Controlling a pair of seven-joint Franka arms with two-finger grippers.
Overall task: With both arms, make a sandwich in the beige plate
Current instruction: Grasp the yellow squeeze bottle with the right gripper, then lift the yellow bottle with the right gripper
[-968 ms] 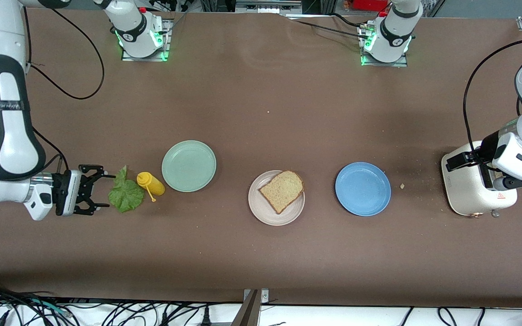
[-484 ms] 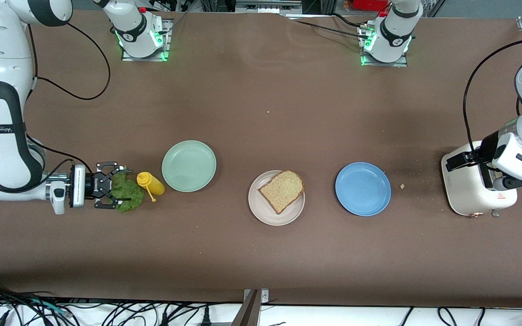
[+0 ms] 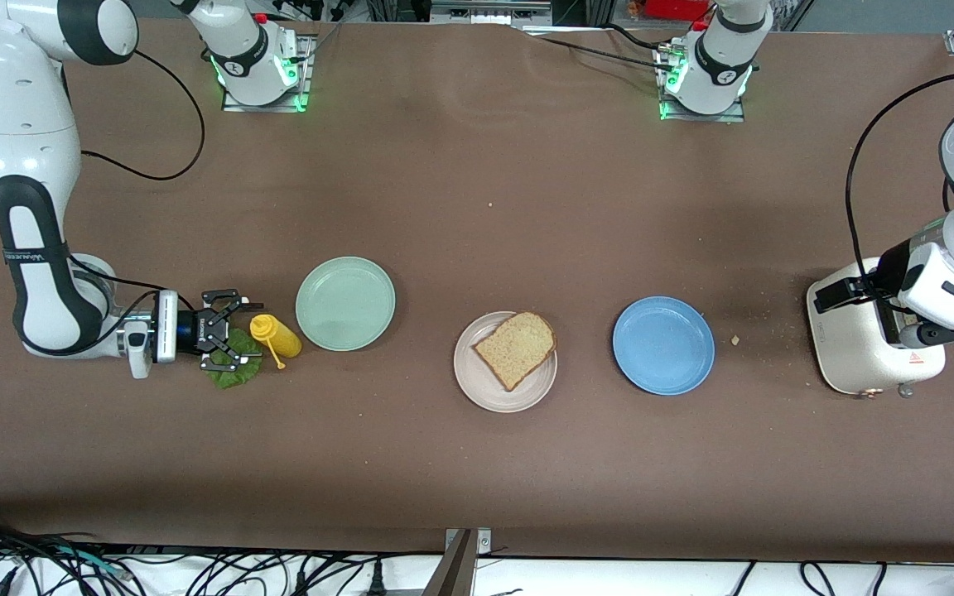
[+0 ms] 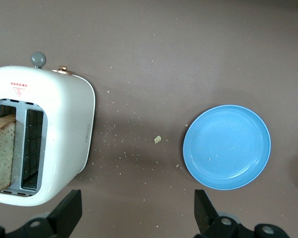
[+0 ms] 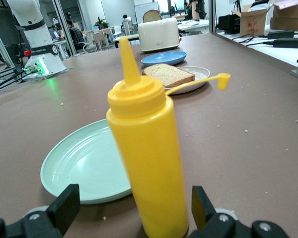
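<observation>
Over crinkled green lettuce [image 3: 233, 374], right hand [image 3: 233, 334] spread wide, left hand [image 4: 136, 218] wide above glossy toaster [image 3: 858, 335].

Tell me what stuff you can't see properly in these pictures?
- Lettuce: the right gripper covers most of it in the front view; the right wrist view misses it, filled by the yellow bottle.
- Bread in the toaster: its slice is cut off by the left wrist view's edge.
- Left gripper: the arm hides part of it in the front view.
- Beige plate: partly under a bread slice.
</observation>
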